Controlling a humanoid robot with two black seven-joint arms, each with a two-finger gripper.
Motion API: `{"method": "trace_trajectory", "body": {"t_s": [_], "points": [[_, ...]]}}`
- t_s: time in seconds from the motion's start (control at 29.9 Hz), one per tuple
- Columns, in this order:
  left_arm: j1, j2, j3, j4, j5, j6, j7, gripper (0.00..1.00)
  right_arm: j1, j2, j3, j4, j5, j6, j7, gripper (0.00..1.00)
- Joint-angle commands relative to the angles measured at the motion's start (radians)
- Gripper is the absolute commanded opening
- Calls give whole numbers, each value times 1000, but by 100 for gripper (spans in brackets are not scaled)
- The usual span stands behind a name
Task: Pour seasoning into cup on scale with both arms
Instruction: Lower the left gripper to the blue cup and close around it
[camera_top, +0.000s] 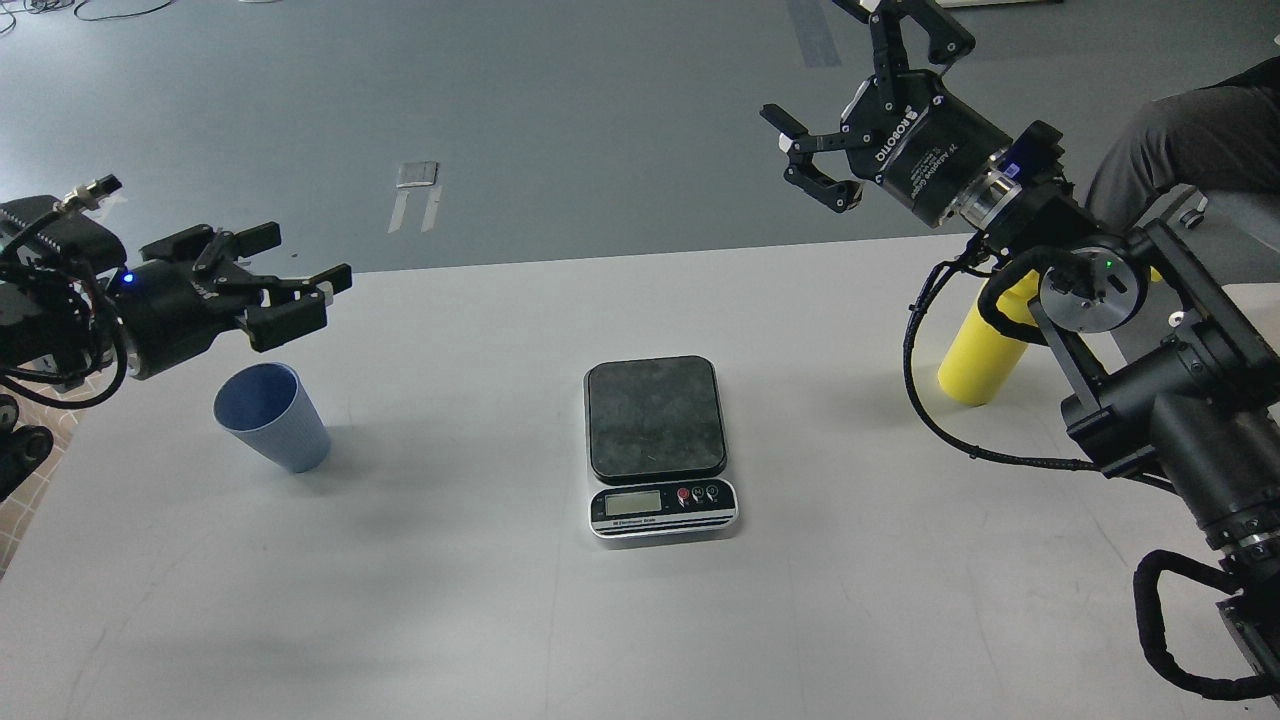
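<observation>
The light blue ribbed cup (272, 418) stands upright on the white table at the left. My left gripper (290, 280) is open and empty, lying level just above and behind the cup, fingers pointing right. The scale (658, 445) sits in the table's middle with nothing on its dark platform. The yellow seasoning bottle (985, 345) stands at the right, its top hidden behind my right arm. My right gripper (815, 150) is open and empty, raised high beyond the table's far edge, left of the bottle.
The white table (500, 600) ends at its far edge (620, 258), with grey floor beyond. A seated person's legs (1180, 140) show at the far right. My right arm's thick links and cables (1150, 400) lie over the table's right side.
</observation>
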Motion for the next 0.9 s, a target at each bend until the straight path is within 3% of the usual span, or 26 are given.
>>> {"method": "trace_trajectory", "body": {"t_s": [0.0,0.5,0.77,0.87], "points": [[51,41,1,35,2,3,0,98,-1,0,0,0,0,0,1,100],[126,44,0,96,-12,0,0,91,-6,2,0,1,0,0,1,100],[138,-5,1,170,-13,-3,0,77,-18,0,0,7,0,0,1,100],[138,-9,0,181,-15,-5,0,76,-17,0,1,7,0,0,1,100]]}}
